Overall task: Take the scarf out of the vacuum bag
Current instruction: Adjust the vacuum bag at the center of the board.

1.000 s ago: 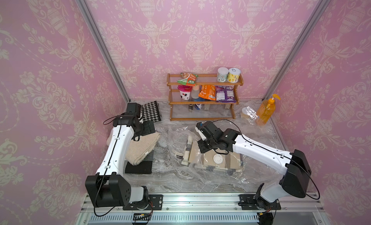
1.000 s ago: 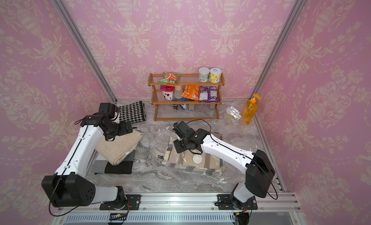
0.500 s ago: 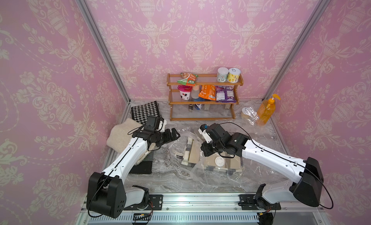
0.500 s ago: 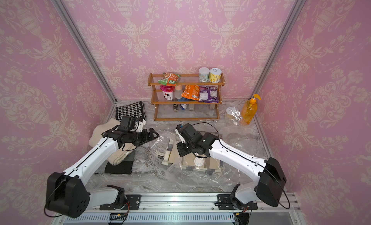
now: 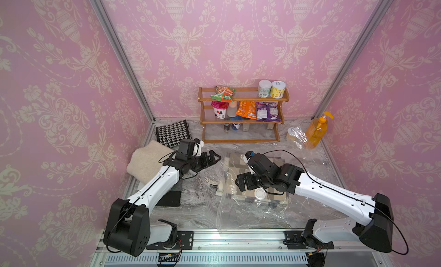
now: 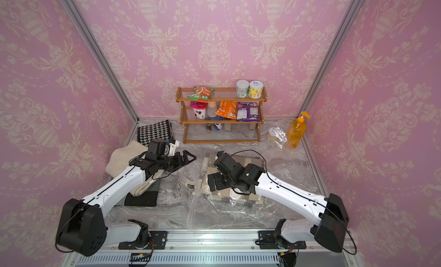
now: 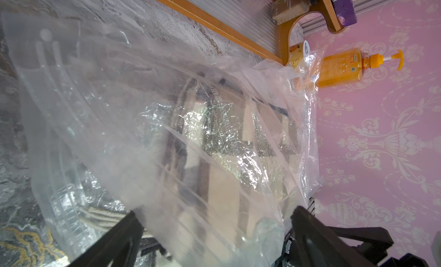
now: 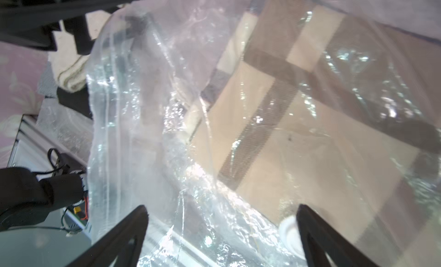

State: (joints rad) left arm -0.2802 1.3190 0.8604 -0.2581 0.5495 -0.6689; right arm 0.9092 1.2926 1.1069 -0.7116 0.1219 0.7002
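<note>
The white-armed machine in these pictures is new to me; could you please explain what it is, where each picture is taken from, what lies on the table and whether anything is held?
It is a robot with two white arms, each ending in a two-fingered pincer. Both top views look down from one camera head above; the two close-ups come from cameras on the wrists, looking out past the left pincer and the right pincer. On the marbled table lies the clear vacuum bag with its white valve cap and the checked scarf inside. Behind stand a wooden rack of snacks and an orange pump bottle; a cream cloth and a houndstooth cloth lie by the left arm. Both pincers are open and hold nothing.
</note>
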